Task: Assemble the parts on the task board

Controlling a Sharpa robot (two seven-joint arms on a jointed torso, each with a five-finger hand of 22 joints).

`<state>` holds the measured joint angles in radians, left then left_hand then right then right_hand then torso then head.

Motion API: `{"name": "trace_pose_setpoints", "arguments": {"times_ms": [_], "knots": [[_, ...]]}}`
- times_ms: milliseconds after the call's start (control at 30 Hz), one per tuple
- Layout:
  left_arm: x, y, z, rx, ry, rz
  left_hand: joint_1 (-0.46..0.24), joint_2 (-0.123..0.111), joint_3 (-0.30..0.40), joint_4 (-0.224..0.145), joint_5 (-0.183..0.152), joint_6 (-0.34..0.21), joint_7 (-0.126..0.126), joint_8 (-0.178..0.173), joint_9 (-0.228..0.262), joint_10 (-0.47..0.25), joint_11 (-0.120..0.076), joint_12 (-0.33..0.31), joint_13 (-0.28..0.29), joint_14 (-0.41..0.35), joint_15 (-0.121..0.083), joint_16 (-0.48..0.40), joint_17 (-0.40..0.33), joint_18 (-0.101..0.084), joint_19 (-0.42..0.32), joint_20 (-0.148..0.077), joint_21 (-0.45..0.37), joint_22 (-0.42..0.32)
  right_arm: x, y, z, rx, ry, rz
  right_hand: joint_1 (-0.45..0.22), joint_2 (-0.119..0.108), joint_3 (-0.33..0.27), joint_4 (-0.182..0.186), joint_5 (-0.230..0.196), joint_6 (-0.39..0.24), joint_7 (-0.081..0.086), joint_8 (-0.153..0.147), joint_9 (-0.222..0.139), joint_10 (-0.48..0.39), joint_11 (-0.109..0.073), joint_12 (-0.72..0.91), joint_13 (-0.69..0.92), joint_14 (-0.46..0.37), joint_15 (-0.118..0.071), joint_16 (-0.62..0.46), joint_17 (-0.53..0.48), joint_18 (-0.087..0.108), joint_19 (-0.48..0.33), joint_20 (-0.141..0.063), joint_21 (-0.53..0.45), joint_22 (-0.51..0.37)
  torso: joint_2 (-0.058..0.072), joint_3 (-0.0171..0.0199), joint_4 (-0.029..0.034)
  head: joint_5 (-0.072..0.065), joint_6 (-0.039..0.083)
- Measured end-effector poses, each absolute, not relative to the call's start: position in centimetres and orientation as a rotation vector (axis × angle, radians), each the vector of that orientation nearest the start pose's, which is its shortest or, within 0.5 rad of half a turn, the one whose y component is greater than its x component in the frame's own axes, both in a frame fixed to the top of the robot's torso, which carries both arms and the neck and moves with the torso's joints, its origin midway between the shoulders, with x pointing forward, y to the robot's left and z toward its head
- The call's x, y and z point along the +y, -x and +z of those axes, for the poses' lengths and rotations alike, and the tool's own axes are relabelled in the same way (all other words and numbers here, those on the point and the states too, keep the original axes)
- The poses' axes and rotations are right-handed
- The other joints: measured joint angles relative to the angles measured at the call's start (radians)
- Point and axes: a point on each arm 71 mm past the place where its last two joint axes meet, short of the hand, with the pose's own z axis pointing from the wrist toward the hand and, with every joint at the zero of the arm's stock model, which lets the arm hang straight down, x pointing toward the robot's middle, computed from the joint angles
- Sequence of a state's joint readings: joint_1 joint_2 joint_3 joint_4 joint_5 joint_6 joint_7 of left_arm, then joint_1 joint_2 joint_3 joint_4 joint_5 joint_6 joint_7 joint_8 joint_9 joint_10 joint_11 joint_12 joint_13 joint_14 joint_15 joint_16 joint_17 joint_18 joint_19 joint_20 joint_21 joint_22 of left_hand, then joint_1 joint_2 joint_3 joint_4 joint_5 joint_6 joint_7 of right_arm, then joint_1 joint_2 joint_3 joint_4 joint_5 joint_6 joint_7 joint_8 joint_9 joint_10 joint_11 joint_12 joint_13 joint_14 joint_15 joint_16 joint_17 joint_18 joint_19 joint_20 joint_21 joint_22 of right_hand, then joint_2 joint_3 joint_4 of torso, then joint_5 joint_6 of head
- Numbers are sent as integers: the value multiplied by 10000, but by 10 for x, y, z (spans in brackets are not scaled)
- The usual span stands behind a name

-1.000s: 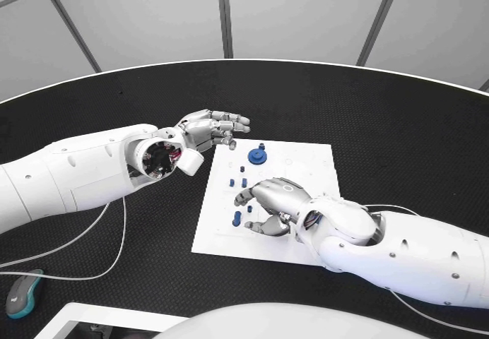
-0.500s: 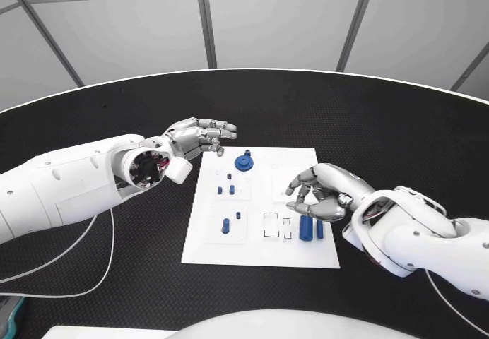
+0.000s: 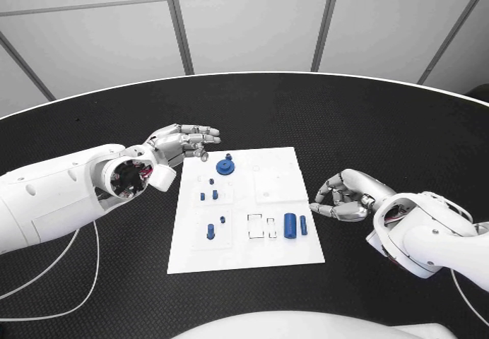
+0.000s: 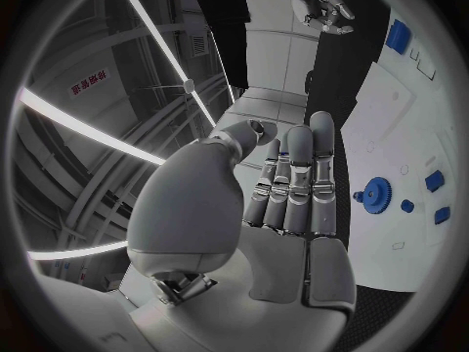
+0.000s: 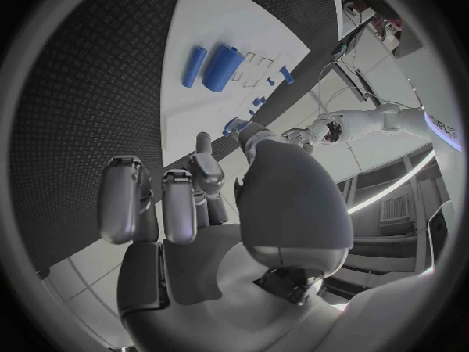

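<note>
The white task board lies in the middle of the black table. A blue gear-shaped part stands near its far edge, small blue pegs stand below it, and two blue cylinders lie side by side near the front right. My left hand hovers by the board's far left corner with straight fingers, holding nothing. My right hand is over the table just right of the board, fingers loosely bent and nothing in them. The left wrist view shows the gear beyond the left fingers. The cylinders lie ahead of the right hand.
Empty rectangular slots sit beside the cylinders on the board. A thin white cable trails over the table at the left, under my left arm. The table's white rim curves round at the back.
The camera view has shifted. My right hand has drawn back from over the board's middle to the table on its right, uncovering the two blue cylinders. My left hand stays near the far left corner.
</note>
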<state>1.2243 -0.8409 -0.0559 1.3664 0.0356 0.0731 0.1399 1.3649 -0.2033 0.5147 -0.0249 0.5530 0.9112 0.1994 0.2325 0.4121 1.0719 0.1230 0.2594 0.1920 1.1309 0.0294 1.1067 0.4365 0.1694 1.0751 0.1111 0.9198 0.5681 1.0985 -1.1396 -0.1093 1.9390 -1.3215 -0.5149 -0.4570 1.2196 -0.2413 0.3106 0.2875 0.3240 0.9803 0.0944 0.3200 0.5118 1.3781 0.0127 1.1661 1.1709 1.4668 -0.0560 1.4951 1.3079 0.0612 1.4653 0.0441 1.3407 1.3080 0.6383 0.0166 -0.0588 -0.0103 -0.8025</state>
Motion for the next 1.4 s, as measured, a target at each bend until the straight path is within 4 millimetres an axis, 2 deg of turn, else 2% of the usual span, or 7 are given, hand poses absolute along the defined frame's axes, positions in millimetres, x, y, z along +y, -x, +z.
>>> {"name": "trace_pose_setpoints", "arguments": {"times_ms": [167, 267, 433, 533, 667, 867, 1400], "knots": [[235, -507, -196, 17672, 11929, -16276, 0, 0, 0, 0, 0, 0, 0, 0, 0, 0, 0, 0, 0, 0, 0, 0, 0, -1, 0, 0, 0, 0, -238, -378, -224, 18445, -3327, 5042, -92, 93, -416, 26, 2, -71, -5, 48, 195, 124, -22, 586, 674, 0, 0, 60, 0, 1, -1, 0, 136, 0, -7, 6, -43, -29, -28], [235, -507, -196, 17678, 11929, -16288, 0, 0, 0, 0, 0, 0, 0, 0, 0, 0, 0, 0, 0, 0, 0, 0, 1, -1, 0, 0, 0, -1, -231, -378, -230, 18509, -3202, 4955, -149, 65, -657, 19, 2, -147, -2, 62, 284, 212, -1, 868, 994, 0, 0, 172, -1, 2, -1, 1, 245, -1, -12, 5, -57, -44, -35], [236, -507, -196, 17676, 11937, -16286, 0, 0, 0, 0, 0, 0, 0, 0, 0, 0, 0, 0, -1, 0, 0, 0, -10, -1, 0, 0, 39, -1, -218, -376, -242, 18704, -3005, 4990, -242, 109, -1055, 27, 2, -197, 19, 113, 426, 293, 24, 1208, 1356, 0, 0, 244, -1, 2, -1, 1, 358, -1, -9, 6, -50, -58, -52], [236, -507, -196, 17679, 11936, -16292, 0, 0, 0, 0, 0, 0, 0, 0, 0, 0, 0, 0, -1, 0, 0, 0, -10, 0, 0, 0, 39, -1, -210, -375, -247, 18790, -2948, 5097, -248, 119, -1196, 27, 2, -233, -16, 167, 491, 365, 22, 1366, 1373, 0, 0, 275, -2, -152, -1, 1, 405, -1, 0, -5, -36, -65, -58], [237, -506, -196, 17674, 11943, -16283, 0, 0, 0, 0, 0, 0, 0, 0, 0, 0, 0, 0, -2, 0, 0, 0, -10, -1, 0, 0, 38, 0, -204, -375, -251, 18839, -2911, 5190, -162, 205, -1269, 24, 2, -256, 6, 206, 550, 426, 34, 1467, 1372, 0, 1, 294, -2, -152, -1, 2, 456, -2, 0, -12, -39, -39, -68], [237, -506, -196, 17669, 11947, -16278, 0, 0, 0, 0, 0, 0, 0, 0, 0, 0, 0, 0, -2, 0, 0, 0, -9, 0, 0, 0, 38, 7, -198, -377, -254, 18868, -2612, 5172, -156, 211, -1410, 27, 2, -267, 18, 270, 647, 426, 34, 1583, 1371, 0, 1, 294, -2, -152, -2, 2, 497, -2, 0, -13, -54, -3, -83], [240, -504, -195, 17664, 11977, -16232, 0, 0, -27, 28, 0, 0, 0, 0, 0, -36, -36, 48, 0, 0, 0, 0, -20, -1, -37, 38, 38, 22, -189, -380, -264, 19301, -2284, 4916, -288, 343, -1765, 23, 43, -267, 18, 385, 823, 454, 6, 1583, 1369, 0, 2, 352, -4, -151, -2, 2, 541, -4, 12, -13, -39, 63, -140]]}}
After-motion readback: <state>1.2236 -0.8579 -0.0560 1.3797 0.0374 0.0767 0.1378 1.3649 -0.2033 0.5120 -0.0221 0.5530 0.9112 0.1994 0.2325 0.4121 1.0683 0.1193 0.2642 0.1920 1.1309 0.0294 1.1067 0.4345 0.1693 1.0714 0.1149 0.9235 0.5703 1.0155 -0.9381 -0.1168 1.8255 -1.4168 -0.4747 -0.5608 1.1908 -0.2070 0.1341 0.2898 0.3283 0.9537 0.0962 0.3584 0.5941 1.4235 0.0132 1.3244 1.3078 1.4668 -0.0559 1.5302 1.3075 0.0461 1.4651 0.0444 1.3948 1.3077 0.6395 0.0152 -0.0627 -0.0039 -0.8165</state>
